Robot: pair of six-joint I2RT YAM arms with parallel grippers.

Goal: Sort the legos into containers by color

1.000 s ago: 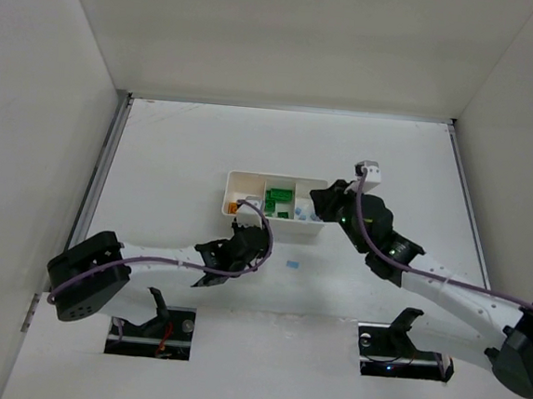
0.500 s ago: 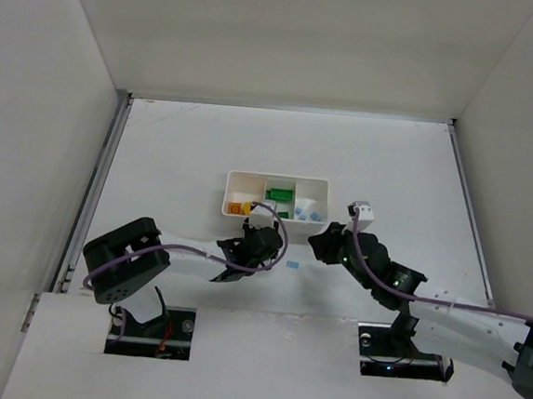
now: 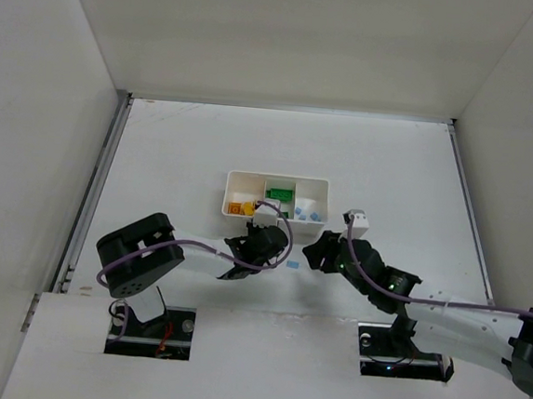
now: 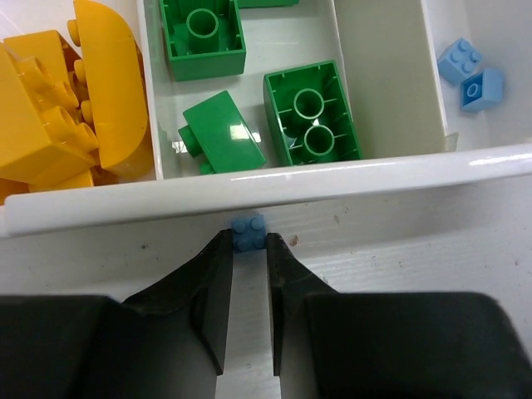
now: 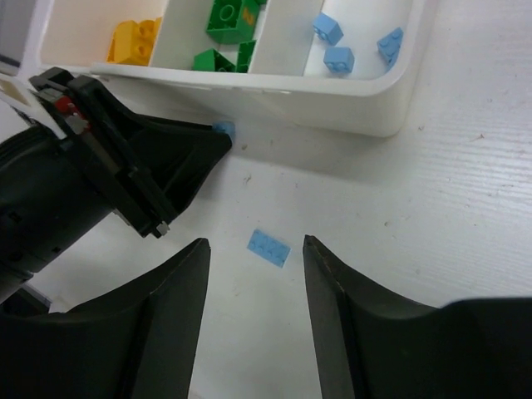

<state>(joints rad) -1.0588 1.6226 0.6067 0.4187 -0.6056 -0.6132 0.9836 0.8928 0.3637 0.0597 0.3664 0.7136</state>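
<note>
One white tray (image 3: 278, 175) with three compartments sits mid-table. The middle compartment holds four green bricks (image 4: 312, 116), one of them cut off at the frame's top. The right one holds three blue bricks (image 5: 337, 58), and the left a yellow heap (image 4: 50, 108) too clumped to count. The left gripper (image 4: 247, 253) pinches one small blue brick (image 4: 248, 232) just outside the tray's near wall. The right gripper (image 5: 256, 258) hangs spread over one flat blue plate (image 5: 268, 248) lying toward the near edge.
</note>
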